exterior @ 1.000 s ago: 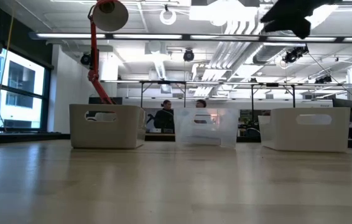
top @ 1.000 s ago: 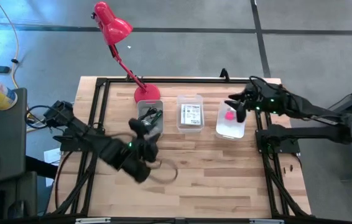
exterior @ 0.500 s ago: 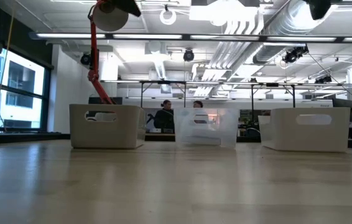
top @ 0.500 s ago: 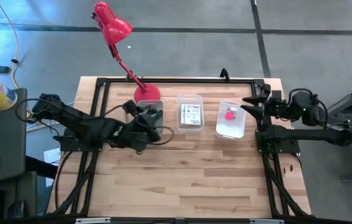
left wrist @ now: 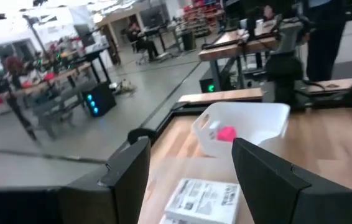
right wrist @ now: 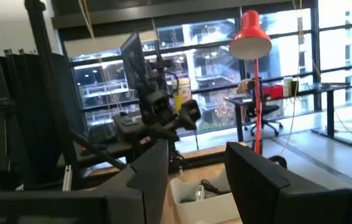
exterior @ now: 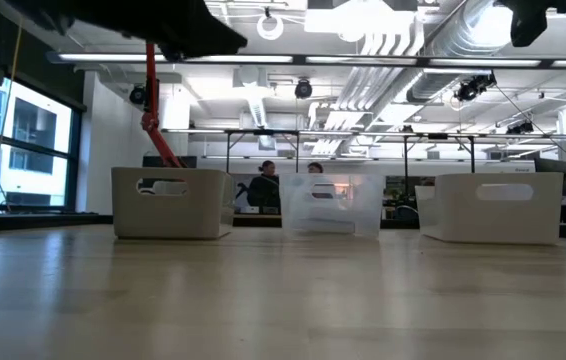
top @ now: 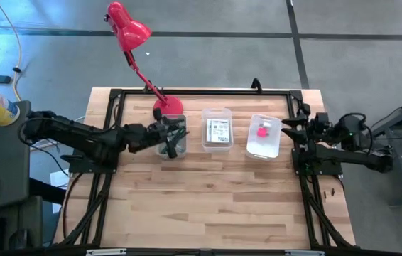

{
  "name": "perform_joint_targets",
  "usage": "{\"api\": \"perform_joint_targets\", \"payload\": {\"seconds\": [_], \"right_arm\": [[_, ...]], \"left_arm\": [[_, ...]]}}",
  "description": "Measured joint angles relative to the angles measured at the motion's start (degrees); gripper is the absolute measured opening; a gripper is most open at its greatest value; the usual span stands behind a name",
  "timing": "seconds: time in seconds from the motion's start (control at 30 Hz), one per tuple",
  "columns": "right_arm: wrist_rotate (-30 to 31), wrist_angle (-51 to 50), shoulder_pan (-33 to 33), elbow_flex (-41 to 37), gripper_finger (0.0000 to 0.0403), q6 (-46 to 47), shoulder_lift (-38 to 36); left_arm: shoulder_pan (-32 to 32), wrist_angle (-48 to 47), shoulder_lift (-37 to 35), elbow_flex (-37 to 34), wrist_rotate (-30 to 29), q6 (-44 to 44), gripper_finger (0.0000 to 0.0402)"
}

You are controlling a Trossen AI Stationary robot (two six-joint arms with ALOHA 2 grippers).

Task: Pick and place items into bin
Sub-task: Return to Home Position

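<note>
**Hanging open-jawed at both ends of the bin row**

Counting along the far edge of the table (top: pixel 201 206), I find three bins in a row: the left bin (exterior: pixel 171 210), the transparent middle bin (top: pixel 217 112) and the right bin (top: pixel 265 148). One red lamp (top: pixel 128 30) stands behind the left bin. Two people (exterior: pixel 263 186) sit far off in the room.

One pink cube (top: pixel 262 131) lies in the right bin. The middle bin holds a white printed card (top: pixel 218 131); I can count one printed face for sure. In the left bin, my right wrist view picks out a black cable (right wrist: pixel 210 185) and what looks like a green pen (right wrist: pixel 196 196).

My left gripper (top: pixel 173 136) hangs over the left bin, fingers (left wrist: pixel 129 177) spread and nothing between them. Past them I see the card close by and the pink cube farther on, neither touching me.

My right gripper (top: pixel 288 127) hovers at the table's right edge, just beside the right bin, jaws parted and empty. The pink cube lies in its bin near that gripper but apart from it.
</note>
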Motion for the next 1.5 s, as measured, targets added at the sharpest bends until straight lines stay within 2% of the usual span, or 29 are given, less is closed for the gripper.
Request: {"api": "perform_joint_targets", "payload": {"seconds": [0.13,0.27,0.37,0.5,0.63,0.73,0.9,0.97,1.1,1.33,1.4,1.5], "right_arm": [[1.3,-3.0,0.0,-0.4,0.0149,-0.7,-4.9],[1.9,-7.1,0.0,0.4,0.015,0.2,-6.9],[1.7,-7.6,0.0,0.7,0.0151,-0.6,-6.2],[2.5,-5.2,0.0,-0.6,0.0149,-1.8,-6.8],[2.4,-0.6,0.0,-2.6,0.0153,-2.2,-6.5],[1.4,2.5,0.0,-5.3,0.0154,-1.0,-6.5],[-0.6,7.9,0.0,-9.7,0.015,2.2,-6.5],[-1.5,9.9,0.0,-11.0,0.015,3.1,-6.5],[-1.5,12.4,0.0,-11.6,0.0153,2.5,-6.5],[-1.6,14.7,0.0,-11.6,0.015,0.9,-6.5],[-2.3,14.7,0.0,-11.6,0.015,1.9,-6.5],[-4.7,14.7,0.0,-11.6,0.0153,2.3,-6.5]], "left_arm": [[4.7,3.3,-0.1,-2.0,5.1,-1.0,0.0216],[4.6,2.6,-7.1,-4.1,6.3,2.1,0.0216],[1.3,-2.4,-14.2,-6.9,0.9,2.6,0.0216],[-4.2,-5.2,-24.3,-11.1,-10.6,3.0,0.0216],[-9.8,-5.6,-32.0,-15.5,-13.7,4.2,0.0216],[-14.7,-5.5,-35.5,-18.1,-17.2,4.7,0.0216],[-23.0,-5.6,-38.4,-21.0,-29.3,4.8,0.0216],[-24.8,-5.2,-39.5,-21.6,-30.6,5.1,0.0216],[-22.5,-4.3,-42.5,-23.5,-25.0,5.1,0.0216],[-11.2,3.3,-43.6,-27.6,-7.5,4.5,0.0216],[-8.8,3.3,-43.7,-28.1,-5.0,3.8,0.0216],[-6.9,2.6,-43.8,-28.6,-4.3,3.7,0.0216]]}}
